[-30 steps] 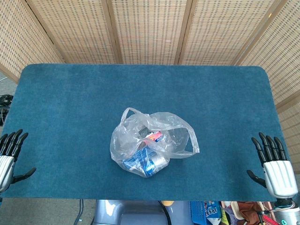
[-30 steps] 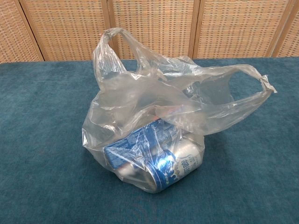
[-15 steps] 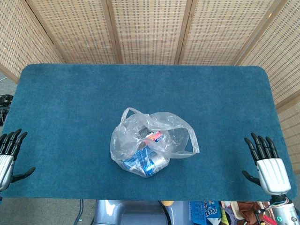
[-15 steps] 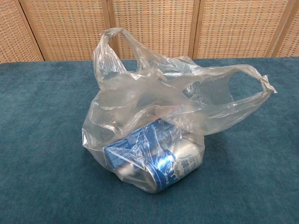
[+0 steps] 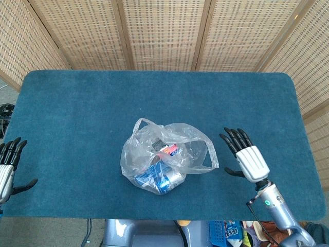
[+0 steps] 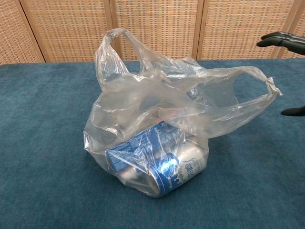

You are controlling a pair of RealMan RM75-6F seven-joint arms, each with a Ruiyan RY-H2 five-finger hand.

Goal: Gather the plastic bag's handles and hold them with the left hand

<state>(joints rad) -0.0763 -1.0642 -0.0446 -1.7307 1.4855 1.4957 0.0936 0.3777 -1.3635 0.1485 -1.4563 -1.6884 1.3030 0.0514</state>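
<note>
Plastic bag (image 5: pixel 167 157) is thin clear film, crinkled and glossy, with a shiny blue-and-white printed can (image 6: pixel 157 164) showing through. Tabletop (image 5: pixel 77 113) is covered in matt teal cloth with a short fuzzy nap; screen (image 5: pixel 164 31) behind it is woven cane in pale wood frames. Right hand (image 5: pixel 245 157) has matt black fingers (image 5: pixel 234 140) and a smooth silver-white shell.

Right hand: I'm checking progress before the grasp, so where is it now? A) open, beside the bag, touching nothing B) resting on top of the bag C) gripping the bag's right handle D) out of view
A: in the head view the right hand is spread open over the table, just right of the bag, with a gap between them.
</note>
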